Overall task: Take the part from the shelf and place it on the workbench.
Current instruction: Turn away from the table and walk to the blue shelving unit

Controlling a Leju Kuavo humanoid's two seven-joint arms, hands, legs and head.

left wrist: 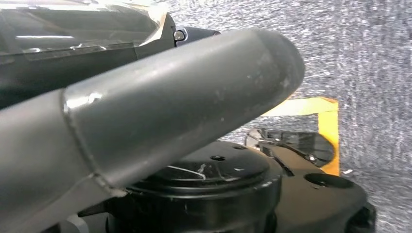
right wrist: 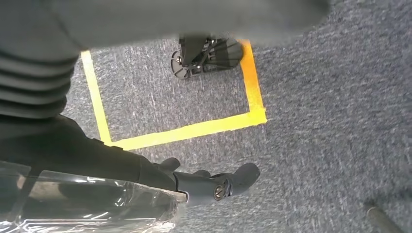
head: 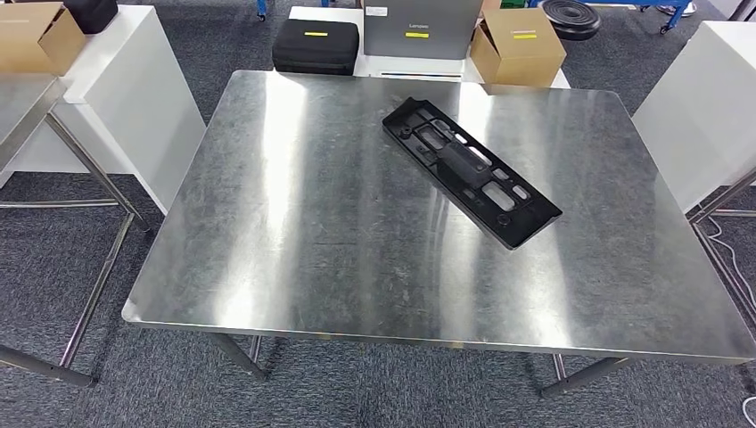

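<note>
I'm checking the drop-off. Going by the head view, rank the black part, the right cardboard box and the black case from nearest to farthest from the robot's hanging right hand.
1. Black part, on the workbench, right of centre.
2. Cardboard box, past the far edge, right.
3. Black case, past the far edge, left.
Right hand hangs over the floor.

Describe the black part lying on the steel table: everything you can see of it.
The black part is a long, flat, roughly rectangular panel that looks like matte moulded plastic. Its face has several slots and cut-outs, a small round hole near its far end, and a raised block near the middle. It lies flat on the workbench, set diagonally, its far end toward the middle of the back edge and its near end toward the right side. It sits right of centre. Nothing else touches it; no hand is on it.
</note>
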